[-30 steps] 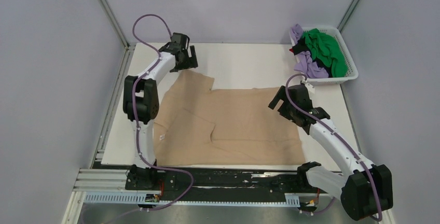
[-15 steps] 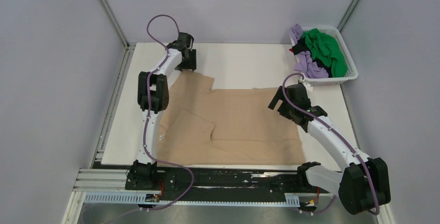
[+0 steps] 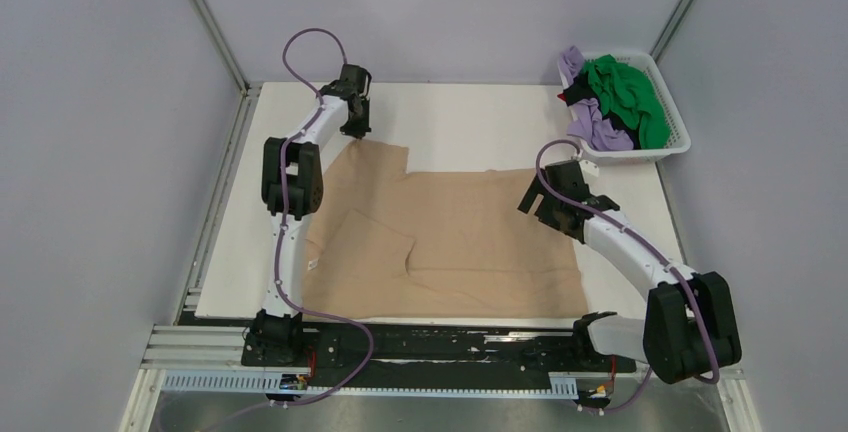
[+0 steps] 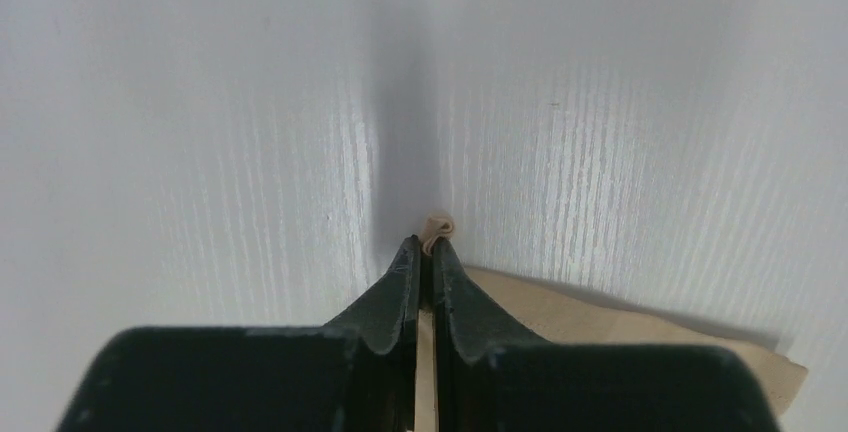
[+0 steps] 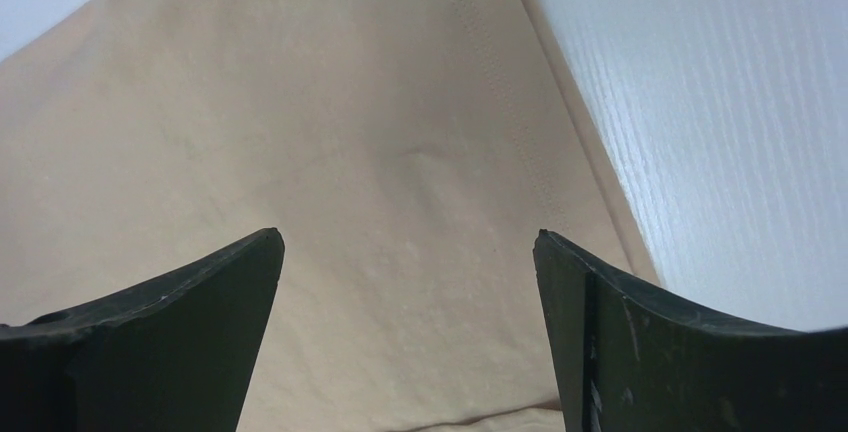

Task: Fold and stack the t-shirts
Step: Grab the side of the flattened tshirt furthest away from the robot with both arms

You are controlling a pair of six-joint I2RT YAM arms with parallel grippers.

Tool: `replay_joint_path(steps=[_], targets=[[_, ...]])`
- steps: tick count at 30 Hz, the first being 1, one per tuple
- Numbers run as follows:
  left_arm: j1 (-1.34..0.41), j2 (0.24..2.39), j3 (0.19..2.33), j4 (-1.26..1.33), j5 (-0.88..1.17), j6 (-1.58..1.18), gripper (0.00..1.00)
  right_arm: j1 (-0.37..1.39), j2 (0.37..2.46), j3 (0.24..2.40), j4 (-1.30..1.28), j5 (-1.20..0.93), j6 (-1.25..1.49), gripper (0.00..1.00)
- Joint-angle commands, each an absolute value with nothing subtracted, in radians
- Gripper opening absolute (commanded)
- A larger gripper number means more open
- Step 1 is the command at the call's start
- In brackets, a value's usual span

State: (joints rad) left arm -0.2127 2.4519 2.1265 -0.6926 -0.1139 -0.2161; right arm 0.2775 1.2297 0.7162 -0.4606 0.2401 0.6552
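We see the tan t-shirt spread flat on the white table. Our left claw pinches a small fold of cloth at the shirt's far left corner, jaws nearly together. Our right claw hangs wide apart over the shirt's right edge.

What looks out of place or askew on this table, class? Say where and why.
On the tan t-shirt, a flap at its left is folded over, so it lies uneven. In the white basket, the lilac shirt bulges over the far-left rim.
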Motion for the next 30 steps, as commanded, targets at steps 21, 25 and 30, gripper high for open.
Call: replay_joint_path(steps=[21, 25, 30], targets=[[-0.251, 2.064, 1.735, -0.570, -0.011, -0.204, 0.00, 0.164, 2.014, 1.540, -0.623, 0.465, 0.509, 0.79], [-0.261, 2.006, 1.677, -0.547, -0.022, -0.201, 0.00, 0.165, 2.085, 1.610, -0.647, 0.474, 0.498, 0.76], [-0.271, 1.952, 1.646, -0.541, -0.030, -0.194, 0.00, 0.166, 2.108, 1.615, -0.666, 0.468, 0.509, 0.72]])
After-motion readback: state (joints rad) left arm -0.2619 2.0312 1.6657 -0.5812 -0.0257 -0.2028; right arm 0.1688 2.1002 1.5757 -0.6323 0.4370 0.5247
